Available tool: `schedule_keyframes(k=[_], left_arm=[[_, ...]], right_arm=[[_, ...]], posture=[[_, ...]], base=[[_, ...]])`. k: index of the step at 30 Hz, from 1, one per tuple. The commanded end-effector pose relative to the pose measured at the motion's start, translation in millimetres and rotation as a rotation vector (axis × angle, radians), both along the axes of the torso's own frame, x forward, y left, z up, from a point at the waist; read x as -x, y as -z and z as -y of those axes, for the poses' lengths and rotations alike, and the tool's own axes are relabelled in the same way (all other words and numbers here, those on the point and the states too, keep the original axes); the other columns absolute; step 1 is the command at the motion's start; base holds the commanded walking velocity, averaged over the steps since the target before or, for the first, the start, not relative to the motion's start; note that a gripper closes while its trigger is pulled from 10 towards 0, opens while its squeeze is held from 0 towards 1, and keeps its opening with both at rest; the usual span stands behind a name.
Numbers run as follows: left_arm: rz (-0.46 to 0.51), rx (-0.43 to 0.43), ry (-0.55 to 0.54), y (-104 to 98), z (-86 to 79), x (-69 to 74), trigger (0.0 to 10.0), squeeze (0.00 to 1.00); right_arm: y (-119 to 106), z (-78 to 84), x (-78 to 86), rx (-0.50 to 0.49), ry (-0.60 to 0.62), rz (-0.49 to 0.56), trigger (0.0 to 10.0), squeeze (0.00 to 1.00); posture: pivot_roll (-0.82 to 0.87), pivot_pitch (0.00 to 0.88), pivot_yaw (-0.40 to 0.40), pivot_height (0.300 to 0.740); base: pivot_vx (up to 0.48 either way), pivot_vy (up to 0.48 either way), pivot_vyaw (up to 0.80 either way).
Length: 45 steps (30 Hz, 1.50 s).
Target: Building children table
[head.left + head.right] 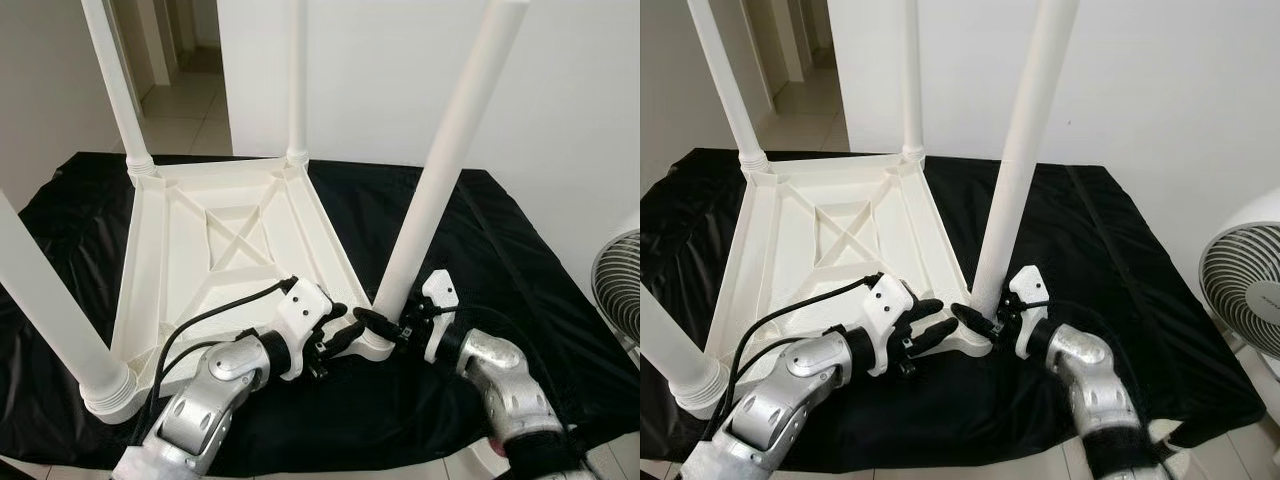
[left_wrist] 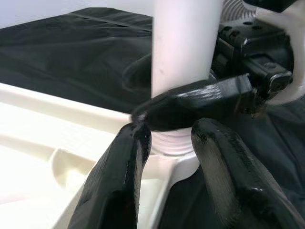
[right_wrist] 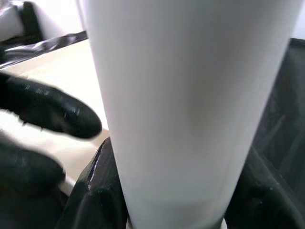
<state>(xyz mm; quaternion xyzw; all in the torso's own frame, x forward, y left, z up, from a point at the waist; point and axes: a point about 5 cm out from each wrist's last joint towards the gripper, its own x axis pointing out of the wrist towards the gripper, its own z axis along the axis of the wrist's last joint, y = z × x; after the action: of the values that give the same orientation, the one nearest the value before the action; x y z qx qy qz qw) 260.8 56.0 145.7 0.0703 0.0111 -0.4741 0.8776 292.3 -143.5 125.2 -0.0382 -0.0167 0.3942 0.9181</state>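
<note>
While right gripper (image 1: 985, 318) jaws clamp table leg (image 1: 1012, 170) base, left gripper (image 1: 930, 326) jaws gape beside.

Lighting: even, bright daylight across my head views; no hard shadows. White table top (image 1: 215, 250) and its legs read slightly washed out against the black sheet (image 1: 480, 260), which carries soft sheen along its folds. Focus: head views sharp throughout, mild bending at the edges. My left wrist view: fingers (image 2: 119, 181) blurred, glossy highlights on them. My right wrist view: the near leg (image 3: 186, 105) soft, out of focus, shaded toward its far side.
</note>
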Motion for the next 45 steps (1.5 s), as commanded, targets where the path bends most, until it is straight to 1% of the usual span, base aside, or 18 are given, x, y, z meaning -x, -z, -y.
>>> schedule_keyframes(k=[1, 3, 4, 7, 9, 16, 18, 20, 25, 26, 31, 35, 36, 38, 39, 41, 43, 45], left_arm=[[-0.016, 0.001, 0.039, 1, 3.3, 3.7, 10.0, 0.0], [-0.02, 0.002, 0.046, 2, 5.0, 5.0, 10.0, 0.0], [-0.02, 0.002, 0.046, 2, 5.0, 5.0, 10.0, 0.0], [-0.025, 0.003, 0.054, 2, 6.0, 6.4, 10.0, 0.0], [-0.029, 0.002, 0.057, 3, 5.8, 6.9, 10.0, 0.0], [-0.03, 0.001, 0.063, 3, 6.2, 7.9, 10.0, 0.0], [-0.031, 0.001, 0.063, 3, 6.5, 8.0, 10.0, 0.0], [-0.032, 0.002, 0.063, 3, 6.6, 8.2, 10.0, 0.0], [-0.037, 0.005, 0.069, 4, 7.2, 9.3, 10.0, 0.0], [-0.035, 0.002, 0.072, 4, 7.5, 9.4, 10.0, 0.0], [-0.033, 0.001, 0.074, 3, 7.8, 8.4, 10.0, 0.0], [-0.034, 0.003, 0.073, 4, 8.6, 8.0, 10.0, 0.0], [-0.033, 0.003, 0.073, 4, 8.8, 8.2, 10.0, 0.0], [-0.032, 0.002, 0.073, 4, 9.2, 8.0, 10.0, 0.0], [-0.032, 0.002, 0.075, 4, 9.1, 8.4, 10.0, 0.0], [-0.033, 0.002, 0.077, 4, 8.7, 8.3, 10.0, 0.0], [-0.034, 0.002, 0.077, 4, 8.5, 8.2, 10.0, 0.0], [-0.037, -0.002, 0.083, 4, 7.4, 8.3, 10.0, 0.0]], right_arm=[[8, -1.5, 1.7, -0.015, 0.062, -0.049, 10.0, 0.0], [7, -4.0, 2.2, 0.0, 0.173, -0.036, 10.0, 0.0], [7, -4.0, 2.2, 0.0, 0.173, -0.036, 10.0, 0.0], [6, -1.0, 0.3, -0.048, 0.437, -0.081, 10.0, 0.0], [6, 0.8, 2.8, -0.066, 0.57, -0.099, 10.0, 0.0], [11, -1.3, 10.6, -0.096, 0.834, -0.138, 10.0, 0.0], [13, -10.4, 13.6, -0.097, 0.866, -0.157, 10.0, 0.0], [11, -15.5, 14.4, -0.091, 0.848, -0.145, 10.0, 0.0], [5, -13.6, 13.6, -0.081, 0.855, -0.136, 10.0, 0.0], [4, -15.3, 13.7, -0.085, 0.839, -0.13, 10.0, 1.0], [-4, -22.0, 13.8, -0.112, 0.768, -0.091, 10.0, 1.0], [-9, -12.5, 8.8, -0.1, 0.636, -0.058, 10.0, 1.0], [-10, -8.1, 8.0, -0.09, 0.593, -0.057, 10.0, 0.69], [-10, -3.7, 7.0, -0.081, 0.549, -0.061, 10.0, 0.69], [-10, 5.7, 4.9, -0.059, 0.519, -0.05, 10.0, 0.0], [-10, 18.0, 2.2, -0.023, 0.473, -0.027, 10.0, 0.0], [-11, 21.0, 1.5, -0.011, 0.453, -0.017, 10.0, 0.0], [-12, 26.4, 2.5, 0.033, 0.303, -0.008, 10.0, 0.0]], posture=[[-0.02, 0.016, -0.012, 0.74], [-0.02, 0.022, -0.013, 0.74], [-0.02, 0.022, -0.013, 0.74], [-0.03, 0.027, -0.013, 0.74], [-0.03, 0.026, -0.015, 0.74], [-0.03, 0.02, -0.018, 0.74], [-0.02, 0.015, -0.022, 0.74], [-0.02, 0.015, -0.022, 0.74], [-0.03, 0.008, -0.02, 0.74], [-0.03, 0.005, -0.022, 0.74], [-0.03, 0.0, -0.026, 0.74], [-0.03, 0.0, -0.027, 0.74], [-0.03, 0.0, -0.027, 0.74], [-0.03, 0.0, -0.026, 0.74], [-0.03, 0.0, -0.026, 0.74], [-0.03, 0.0, -0.021, 0.74], [-0.03, 0.0, -0.021, 0.74], [-0.04, 0.0, -0.016, 0.74]], base=[[0.0, 0.0, 0.0], [0.0, 0.0, 0.0], [0.0, 0.0, 0.0], [0.0, 0.0, 0.0], [0.0, 0.0, 0.0], [0.0, 0.0, 0.0], [0.0, 0.0, 0.0], [0.0, 0.0, 0.0], [0.0, 0.0, 0.0], [0.0, 0.0, 0.0], [0.0, 0.0, 0.0], [0.0, 0.0, 0.0], [0.0, 0.0, 0.0], [0.0, 0.0, 0.0], [0.0, 0.0, 0.0], [0.0, 0.0, 0.0], [0.0, 0.0, 0.0], [0.0, 0.0, 0.0]])
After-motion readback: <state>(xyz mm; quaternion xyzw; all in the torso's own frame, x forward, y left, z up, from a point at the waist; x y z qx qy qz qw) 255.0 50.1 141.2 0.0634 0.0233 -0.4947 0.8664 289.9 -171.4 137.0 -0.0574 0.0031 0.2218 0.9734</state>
